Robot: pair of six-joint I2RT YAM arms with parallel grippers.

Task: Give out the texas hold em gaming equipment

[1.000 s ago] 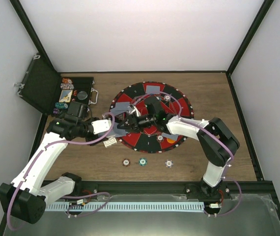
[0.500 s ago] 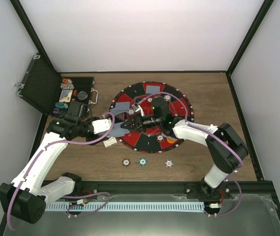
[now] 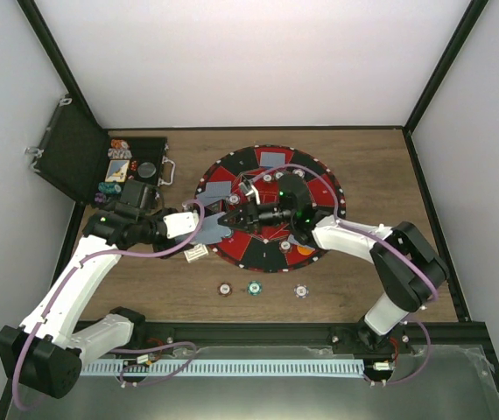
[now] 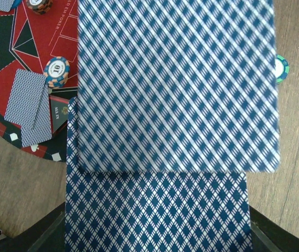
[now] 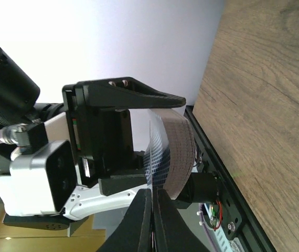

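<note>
The deck of cards [image 4: 157,210] is in the air over the left edge of the round mat [image 3: 319,188], a little left of the middle of the top view. The blue criss-cross backs face up. In the top view the long side of the deck runs left to right, and its far end points at the middle of the mat. In the left wrist view the long side runs from the bottom of the frame to the top.

The left gripper [image 3: 204,226] is clamped on the deck and holds it by the near end.

The top card [image 4: 175,84] is lifted off the deck and sits further up the frame than the cards under it, so it sticks out past them.

The right gripper [image 5: 151,197] is squeezed tight. In the right wrist view its two fingers pinch the thin edge of a card from the deck. It looks like the top card.

Three chips [image 3: 254,287] lie in a row on the tabletop [image 3: 390,175], below the mat in the top view. More cards lie on the mat. The black case [image 3: 74,162] stands open at the upper left.
</note>
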